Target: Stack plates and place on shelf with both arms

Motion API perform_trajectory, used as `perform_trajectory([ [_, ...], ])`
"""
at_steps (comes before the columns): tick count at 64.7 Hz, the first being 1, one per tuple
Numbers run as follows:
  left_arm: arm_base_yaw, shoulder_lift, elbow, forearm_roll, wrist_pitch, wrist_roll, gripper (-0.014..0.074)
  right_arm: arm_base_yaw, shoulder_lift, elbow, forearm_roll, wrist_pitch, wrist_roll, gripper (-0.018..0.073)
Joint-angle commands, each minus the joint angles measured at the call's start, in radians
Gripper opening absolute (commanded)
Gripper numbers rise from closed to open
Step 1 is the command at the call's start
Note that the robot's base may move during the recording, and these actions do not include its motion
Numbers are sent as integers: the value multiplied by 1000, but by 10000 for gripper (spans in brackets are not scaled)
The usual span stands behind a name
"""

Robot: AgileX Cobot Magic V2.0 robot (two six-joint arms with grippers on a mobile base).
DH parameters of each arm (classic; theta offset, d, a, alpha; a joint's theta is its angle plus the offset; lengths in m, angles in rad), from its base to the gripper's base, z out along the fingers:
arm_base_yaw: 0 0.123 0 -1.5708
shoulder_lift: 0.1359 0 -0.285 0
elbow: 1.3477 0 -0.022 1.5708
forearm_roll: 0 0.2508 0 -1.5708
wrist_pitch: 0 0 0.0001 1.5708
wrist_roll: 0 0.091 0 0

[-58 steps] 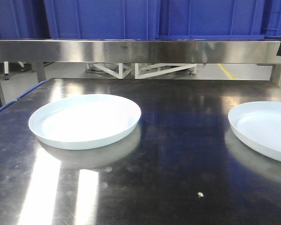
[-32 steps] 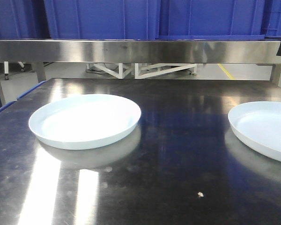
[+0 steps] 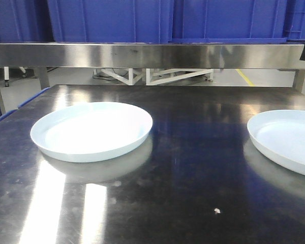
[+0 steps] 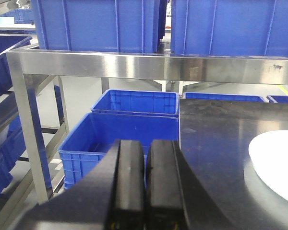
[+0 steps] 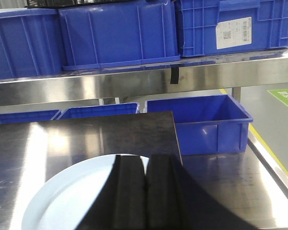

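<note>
Two plates lie rim-up and well apart on the steel table [image 3: 193,178]: the left plate [image 3: 91,131] sits whole in the front view, while the right plate [image 3: 287,142] is cut off by the frame edge. They are not yet stacked, and each lies on the side of one arm, an arrangement that suits one arm lifting a plate onto the other before both carry the pair. Neither gripper shows in the front view. In the left wrist view the left gripper [image 4: 145,158] has its two fingers pressed together with nothing between them. It hangs by the table's left edge, with the left plate off to its right and untouched. In the right wrist view the right gripper [image 5: 145,167] is likewise closed and empty, and the right plate lies just beyond and partly under it; contact cannot be determined. Both grippers would probably need to spread before taking a low rim. Behind the table runs the steel shelf [image 3: 142,55], the likely destination, which carries blue crates [image 3: 112,20]. More blue bins [image 4: 134,103] stand on the floor beside the table.
</note>
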Motion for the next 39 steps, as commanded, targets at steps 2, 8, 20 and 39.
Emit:
perform_trajectory([
  [2, -24, 20, -31, 32, -74, -5, 90, -2, -7, 2, -2, -79, -2, 48],
  [8, -88, 145, -169, 44, -11, -5, 90, -2, -7, 2, -2, -79, -2, 48],
  [20, -229, 498, -595, 119, 254, -5, 90, -2, -7, 2, -2, -79, -2, 48],
  [39, -275, 940, -1200, 146, 668, -5, 90, -2, -7, 2, -2, -79, -2, 48],
])
